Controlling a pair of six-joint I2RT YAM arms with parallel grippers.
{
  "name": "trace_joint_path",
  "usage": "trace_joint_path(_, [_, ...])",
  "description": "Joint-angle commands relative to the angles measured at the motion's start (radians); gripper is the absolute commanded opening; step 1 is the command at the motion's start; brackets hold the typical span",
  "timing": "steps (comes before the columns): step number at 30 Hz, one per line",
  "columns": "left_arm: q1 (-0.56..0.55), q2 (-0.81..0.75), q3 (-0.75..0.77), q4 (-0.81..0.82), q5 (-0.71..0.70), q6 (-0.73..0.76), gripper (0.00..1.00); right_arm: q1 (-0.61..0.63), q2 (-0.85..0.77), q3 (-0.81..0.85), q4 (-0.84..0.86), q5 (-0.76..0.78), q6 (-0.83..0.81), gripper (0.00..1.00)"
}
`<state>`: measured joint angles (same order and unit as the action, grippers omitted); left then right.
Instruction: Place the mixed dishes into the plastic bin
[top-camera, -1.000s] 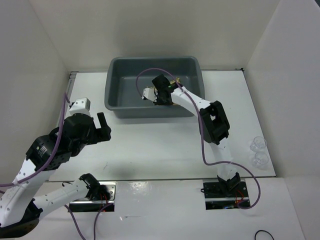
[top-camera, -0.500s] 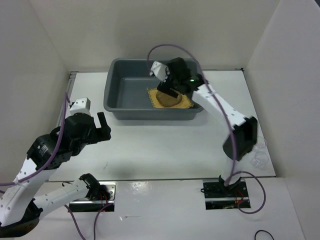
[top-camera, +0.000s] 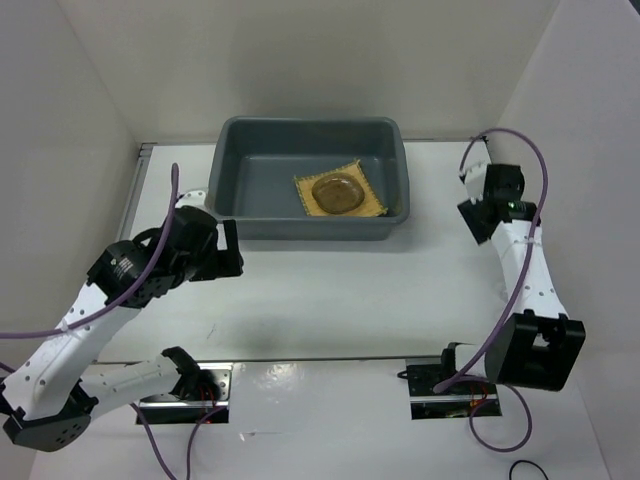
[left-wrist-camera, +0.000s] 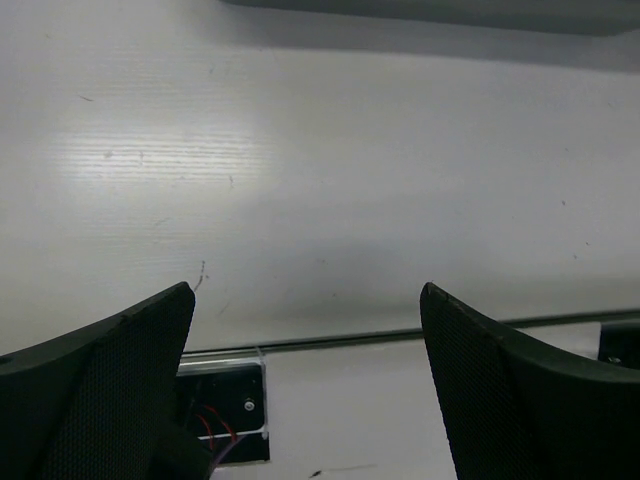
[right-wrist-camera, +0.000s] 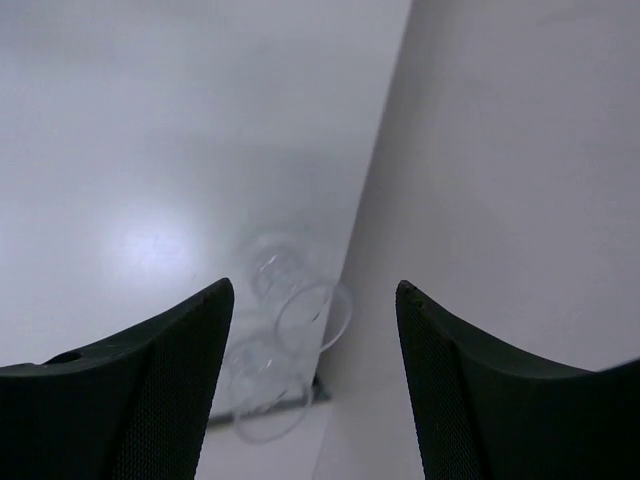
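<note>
- Clear cups (right-wrist-camera: 300, 318) stand by the side wall (right-wrist-camera: 520, 150), just ahead of the right pincer (right-wrist-camera: 312, 295) (jaws apart, empty)
- Left pincer (left-wrist-camera: 305, 290), wide and empty, hangs well apart over the table (left-wrist-camera: 320, 150)

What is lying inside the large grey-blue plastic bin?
In the bin, a square yellow woven mat lies on the floor with a round see-through shallow plate on top. Anything beneath the mat is covered.

Plate (top-camera: 338, 190) on mat (top-camera: 372, 206), inside bin (top-camera: 229, 182)
</note>
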<state>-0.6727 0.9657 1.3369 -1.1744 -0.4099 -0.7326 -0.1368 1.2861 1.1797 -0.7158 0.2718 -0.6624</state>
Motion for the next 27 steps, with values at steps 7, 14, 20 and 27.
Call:
trace_joint_path(7, [0.004, -0.054, 0.007, 0.013, 0.201, -0.004, 1.00, -0.217, -0.102, -0.227, 0.021, -0.045, -0.003, 0.71])
trace_joint_path(14, [0.004, -0.119, -0.036, 0.004, 0.237, -0.048, 1.00, -0.350, -0.005, -0.271, 0.064, -0.149, -0.085, 0.66])
trace_joint_path(20, [0.004, -0.162, -0.091, 0.004, 0.256, -0.080, 1.00, -0.350, 0.013, -0.293, 0.064, -0.161, -0.105, 0.63])
trace_joint_path(27, [0.004, -0.153, -0.111, 0.036, 0.287, -0.080, 1.00, -0.350, 0.099, -0.322, 0.087, -0.161, -0.105, 0.44])
